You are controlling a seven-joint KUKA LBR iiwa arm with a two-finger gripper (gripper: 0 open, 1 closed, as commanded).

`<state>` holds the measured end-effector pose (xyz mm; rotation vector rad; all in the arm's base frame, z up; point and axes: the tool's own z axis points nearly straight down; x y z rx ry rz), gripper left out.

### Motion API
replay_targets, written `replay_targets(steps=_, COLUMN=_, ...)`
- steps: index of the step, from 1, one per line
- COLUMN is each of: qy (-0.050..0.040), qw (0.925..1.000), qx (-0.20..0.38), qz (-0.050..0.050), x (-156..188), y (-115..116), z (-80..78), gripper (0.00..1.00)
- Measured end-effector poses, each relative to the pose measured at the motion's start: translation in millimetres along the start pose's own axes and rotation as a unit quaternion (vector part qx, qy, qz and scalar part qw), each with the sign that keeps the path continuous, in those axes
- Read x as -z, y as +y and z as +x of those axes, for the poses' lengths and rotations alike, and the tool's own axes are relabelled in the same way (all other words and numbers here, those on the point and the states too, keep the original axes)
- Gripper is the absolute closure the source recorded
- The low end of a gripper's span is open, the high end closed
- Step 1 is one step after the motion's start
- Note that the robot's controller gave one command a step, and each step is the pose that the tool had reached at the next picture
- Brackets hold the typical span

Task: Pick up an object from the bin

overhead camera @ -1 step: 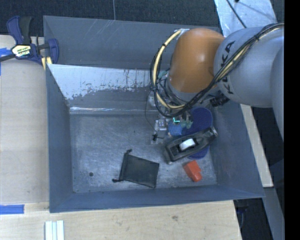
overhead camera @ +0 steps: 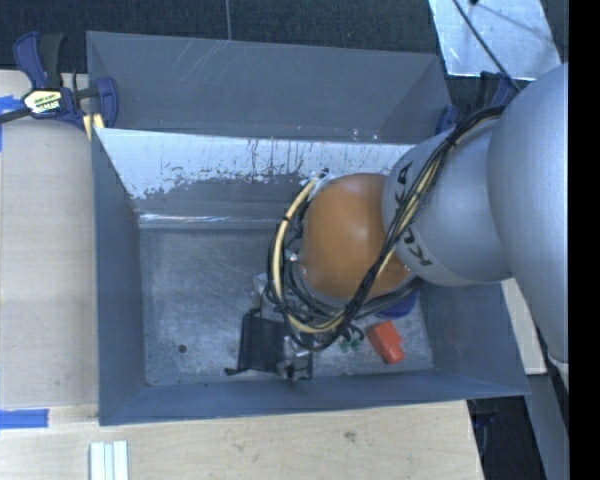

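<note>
My gripper (overhead camera: 292, 366) is low over the bin's floor, near the front wall and a little right of the middle; its black body hangs below the wrist. Just to its right lies a small orange-red block (overhead camera: 386, 342) on the floor, apart from the gripper. Between the two, a small green thing (overhead camera: 351, 344) peeks out from under the cables. I see nothing held by the gripper.
The arm reaches in from the right, and its orange dome and cable loops cover the middle right of the bin. A blue thing (overhead camera: 402, 307) shows partly under the arm, behind the orange-red block. The bin's left half shows bare grey floor.
</note>
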<state>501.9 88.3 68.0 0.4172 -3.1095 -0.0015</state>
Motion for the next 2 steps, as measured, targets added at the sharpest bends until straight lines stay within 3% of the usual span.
replay_targets(steps=1, qy=-0.0041, qw=1.0, qx=-0.002, qz=0.001, x=3, y=-2, z=-3.0, gripper=1.0)
replay_targets(steps=2, qy=-0.0082, qw=0.9999, qx=0.008, qz=0.002, x=161, y=-15, z=-2.9, gripper=1.0)
